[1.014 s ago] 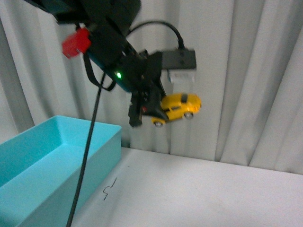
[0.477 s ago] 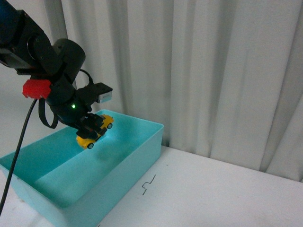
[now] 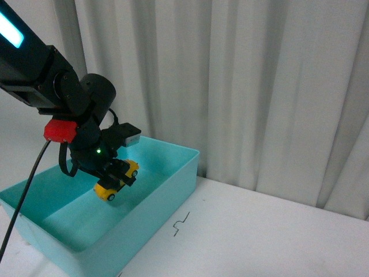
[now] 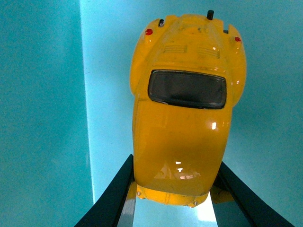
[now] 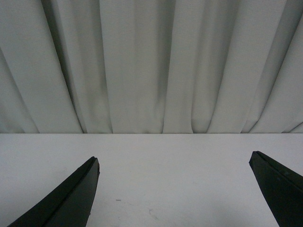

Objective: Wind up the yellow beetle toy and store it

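Left wrist view gives the best look at the yellow beetle toy (image 4: 187, 118): a small rounded shell, very glossy, with a dark window, two rows of fine vents, two tiny red lights and a short black pin at the far end. The left gripper (image 3: 115, 173) is closed on the two flanks of the toy at its near end, and the black fingers (image 4: 113, 198) press on the lower edge of the body, where the sides are flattest.

Front view places the toy in the air inside the turquoise bin (image 3: 167, 147), below the rim and tilted, with one end lower. I cannot tell how near it is to the bin floor.

My judgement of the handling: the toy is light and stiff, probably hard plastic or thin metal, so the fingers do not deform it. The polished curved roof is slippery, so a grip from above would slide off. The flanks near the wheels are the good place, as now. The wheels and the small pin look like the delicate parts, and a short drop onto the smooth plastic floor should be gentle enough.

The bin has thin smooth walls and rounded corners. The right gripper (image 5: 173, 156) is wide open and holds nothing – it hangs over the matte white table (image 5: 165, 189), facing the pale folded curtain (image 5: 142, 61).
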Tool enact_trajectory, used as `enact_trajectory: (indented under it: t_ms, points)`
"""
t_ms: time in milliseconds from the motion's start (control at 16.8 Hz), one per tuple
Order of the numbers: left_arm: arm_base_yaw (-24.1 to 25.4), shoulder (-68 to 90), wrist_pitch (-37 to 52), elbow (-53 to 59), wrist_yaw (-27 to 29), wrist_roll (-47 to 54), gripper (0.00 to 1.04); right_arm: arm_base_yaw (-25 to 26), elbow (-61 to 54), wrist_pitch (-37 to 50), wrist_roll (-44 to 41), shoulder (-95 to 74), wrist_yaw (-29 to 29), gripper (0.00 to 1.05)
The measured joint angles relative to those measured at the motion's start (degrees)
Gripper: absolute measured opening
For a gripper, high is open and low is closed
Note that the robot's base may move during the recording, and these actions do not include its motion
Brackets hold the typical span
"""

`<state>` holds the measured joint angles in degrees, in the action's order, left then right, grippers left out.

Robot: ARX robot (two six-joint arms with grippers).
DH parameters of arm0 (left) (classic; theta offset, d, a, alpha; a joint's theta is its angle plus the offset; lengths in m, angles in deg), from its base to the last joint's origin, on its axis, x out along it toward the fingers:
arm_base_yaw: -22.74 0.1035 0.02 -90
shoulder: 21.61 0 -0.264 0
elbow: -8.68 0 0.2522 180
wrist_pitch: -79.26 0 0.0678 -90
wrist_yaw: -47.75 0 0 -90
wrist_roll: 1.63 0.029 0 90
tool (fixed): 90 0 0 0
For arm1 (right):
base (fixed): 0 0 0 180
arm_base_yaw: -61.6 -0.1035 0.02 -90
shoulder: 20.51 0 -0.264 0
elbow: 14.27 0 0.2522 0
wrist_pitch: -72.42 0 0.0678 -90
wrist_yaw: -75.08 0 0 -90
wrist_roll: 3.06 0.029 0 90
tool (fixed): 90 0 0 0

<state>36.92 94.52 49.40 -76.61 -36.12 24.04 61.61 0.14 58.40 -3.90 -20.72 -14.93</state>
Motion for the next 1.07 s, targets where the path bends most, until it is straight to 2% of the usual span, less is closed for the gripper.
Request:
enact_trajectory:
  t_ms: [60,418,537,597,776,955,1014,1074]
  points:
    - [-0.22,0.11,-0.46,0.00,-0.24,-0.11,0.41,0.00,0.00,0.00,0.00,0.00,0.02,0.98]
    - [-0.07,0.17,-1.81,-0.04,-1.88,-0.52,0.85,0.00,0.00,0.02,0.02,0.00,0.00,0.98]
    - [0.68,-0.48,-1.40,-0.07,-4.24,-1.70,1.00,0.00,0.00,0.02,0.02,0.00,0.00,0.98]
    - [1.60,-4.83,2.54,0.33,-8.98,-3.65,0.98,0.00,0.00,0.00,0.02,0.00,0.00,0.98]
    - [2.21,-18.80,7.30,5.14,-12.48,-5.18,0.98,0.00,0.00,0.02,0.00,0.00,0.00,0.98]
    - [1.27,-34.97,7.93,14.93,-16.72,-7.67,0.98,0.00,0.00,0.02,0.00,0.00,0.02,0.98]
    - [0.44,-42.53,23.91,22.60,-19.02,-12.68,0.88,0.00,0.00,0.02,0.00,0.00,0.02,0.98]
    - [-1.14,-50.51,33.07,29.33,-18.29,-17.55,0.77,0.00,0.00,0.02,0.00,0.00,0.00,0.98]
